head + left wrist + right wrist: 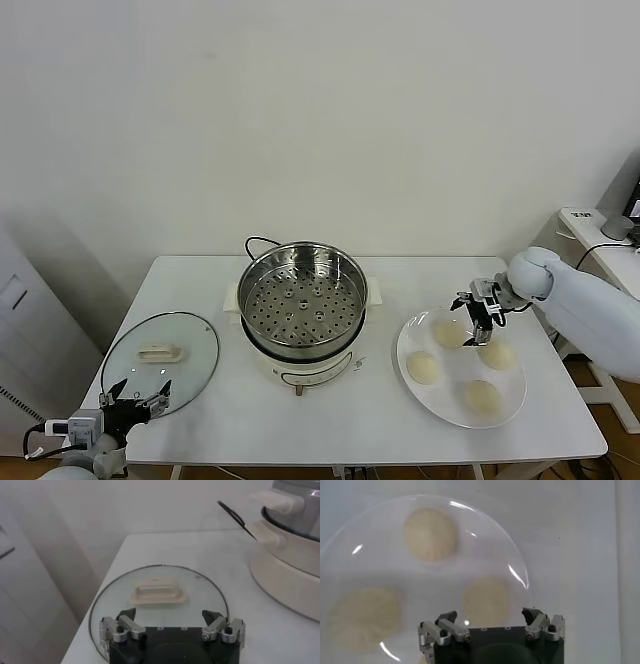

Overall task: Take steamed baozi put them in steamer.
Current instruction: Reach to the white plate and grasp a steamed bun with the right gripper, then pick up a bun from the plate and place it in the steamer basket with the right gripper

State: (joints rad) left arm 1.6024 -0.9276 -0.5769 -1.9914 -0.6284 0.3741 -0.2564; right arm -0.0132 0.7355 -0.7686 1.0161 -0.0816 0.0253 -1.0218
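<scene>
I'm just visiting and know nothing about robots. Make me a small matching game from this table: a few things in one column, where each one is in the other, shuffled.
Things:
1. steamed baozi
2. steamer
3. glass lid
4. right gripper

Places:
A. flat on the table near the left gripper
B. mid-table, nothing inside
C. above the white plate, open
D. four on the white plate

Pairs: 1-D, 2-B, 3-A, 4-C

right hand (492, 621) open | above plate (350, 555) | four baozi (430, 534)
</scene>
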